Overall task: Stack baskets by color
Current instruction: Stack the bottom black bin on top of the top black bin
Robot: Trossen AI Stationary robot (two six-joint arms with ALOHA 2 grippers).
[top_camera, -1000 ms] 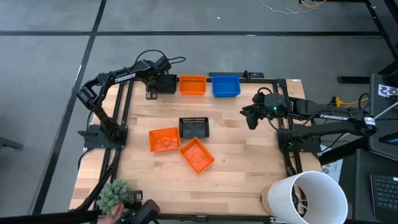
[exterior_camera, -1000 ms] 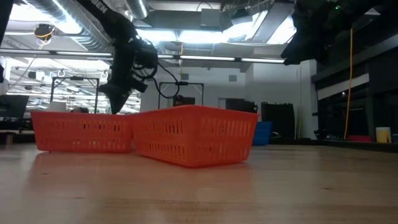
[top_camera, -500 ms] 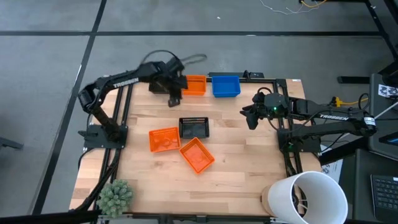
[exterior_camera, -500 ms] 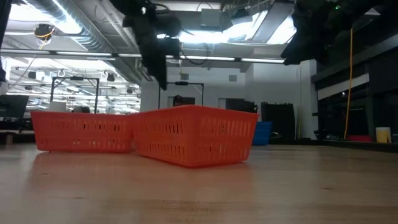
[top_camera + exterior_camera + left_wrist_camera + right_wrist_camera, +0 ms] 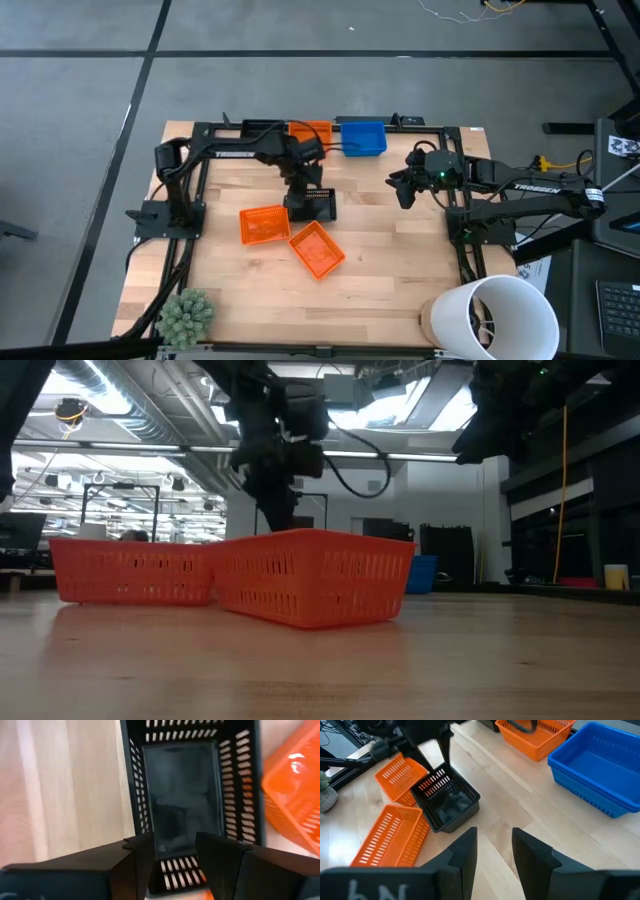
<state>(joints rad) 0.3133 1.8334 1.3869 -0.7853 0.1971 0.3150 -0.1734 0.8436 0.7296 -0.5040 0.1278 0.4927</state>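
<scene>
Black basket (image 5: pixel 312 204) sits mid-bench, mouth up, empty. An orange basket (image 5: pixel 264 225) lies just beside it on the left arm's side, and a second, skewed orange basket (image 5: pixel 318 249) sits at its near corner. A third orange basket (image 5: pixel 318 131) and a blue basket (image 5: pixel 364 138) stand side by side along the far edge, well apart from the middle group.

Left gripper (image 5: pixel 174 851) hangs directly over the black basket's short wall nearest the orange pair, jaws spread, holding nothing. The wrist view shows both fingers side by side along that wall, not one on each side of it. Right gripper (image 5: pixel 492 851) waits above the bench on its own side, jaws apart, empty.

Step in hand, as I judge it: pinch that short wall and lift.
- Turn the jaws across the wall, then come straight down so the wall passes between the fingers, seated deep enough to catch more than the rim.
- Close near the wall's middle; a corner grip would likely let the basket swing.
- Mind the neighbouring orange baskets: lift clear before travelling sideways.

Orientation: in the high view the long axis runs roughly across the bench, left to right; the basket lies square to the bench edges, not tilted.
</scene>
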